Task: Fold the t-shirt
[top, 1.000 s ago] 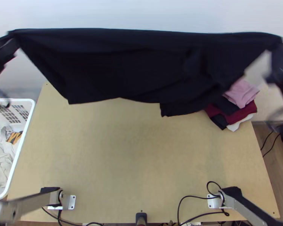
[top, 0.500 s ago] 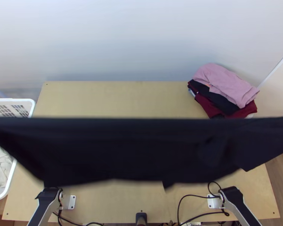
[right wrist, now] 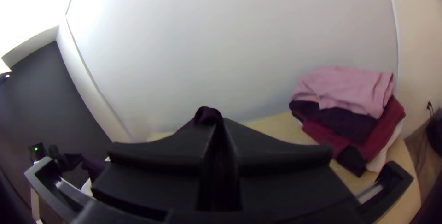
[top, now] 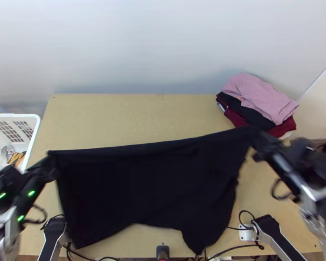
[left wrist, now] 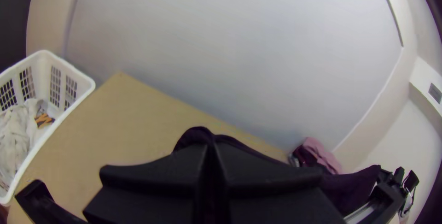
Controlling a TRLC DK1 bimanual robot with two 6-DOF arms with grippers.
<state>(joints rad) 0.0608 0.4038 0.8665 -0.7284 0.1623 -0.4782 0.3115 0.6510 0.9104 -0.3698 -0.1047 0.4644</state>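
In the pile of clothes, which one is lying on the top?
The pink garment; the black cloth and dark red cloth lie under it.

A black t-shirt (top: 150,187) stretches wide over the table (top: 132,117).

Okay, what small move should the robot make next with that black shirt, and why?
I'd probably lower both tools together, keeping the edge taut, to lay the black shirt on the table. The left tool and right tool each pinch its far edge, and the cloth spreads between them toward the near side.
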